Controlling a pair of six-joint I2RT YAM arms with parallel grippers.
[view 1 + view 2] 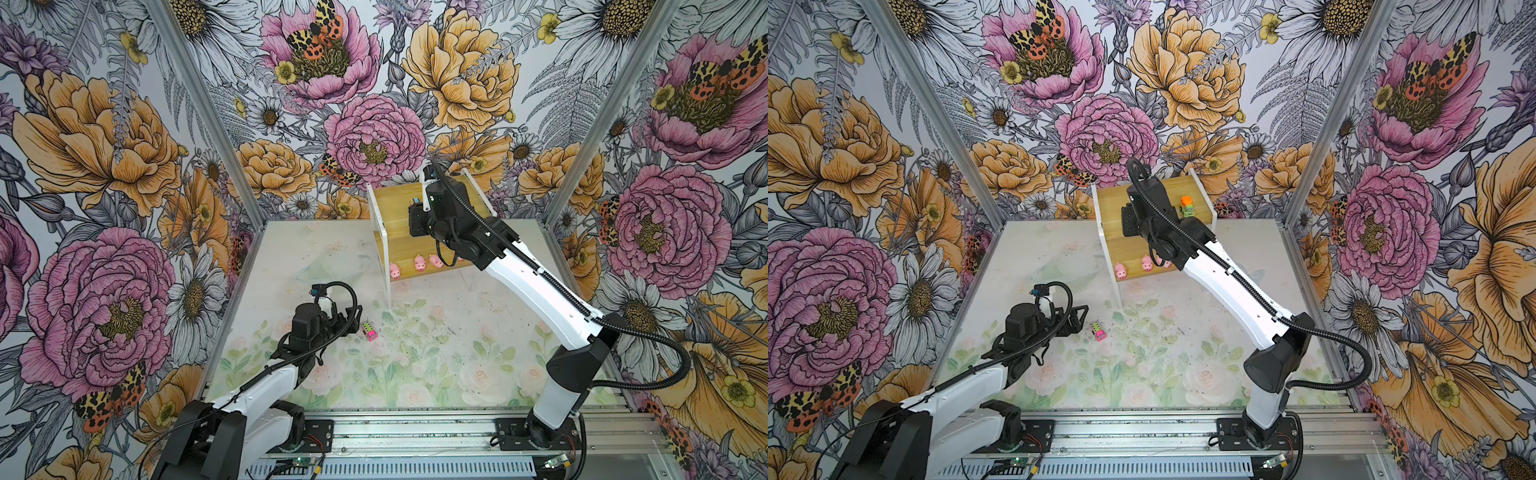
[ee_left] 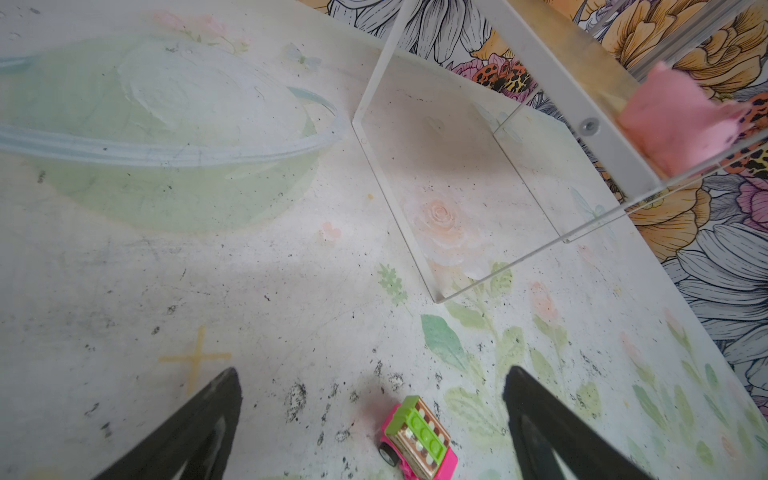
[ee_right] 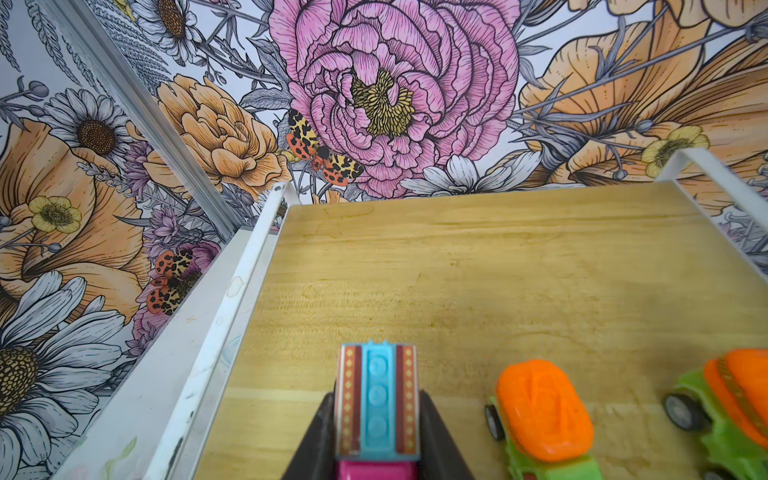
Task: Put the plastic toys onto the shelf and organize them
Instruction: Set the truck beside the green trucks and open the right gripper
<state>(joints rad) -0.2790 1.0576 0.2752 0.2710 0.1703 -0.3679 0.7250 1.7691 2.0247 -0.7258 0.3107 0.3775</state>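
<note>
1 pink car [image 3: 376, 411] gripped over shelf [image 3: 478, 270].

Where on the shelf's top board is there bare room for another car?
Bare: the back of the top board, toward the wall, and the strip between the pink car and the white side rail. Crowded: the front, by the two green cars.

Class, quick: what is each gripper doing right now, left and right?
Left gripper: open, holding nothing.
Right gripper: shut on the blue-topped pink car.
</note>
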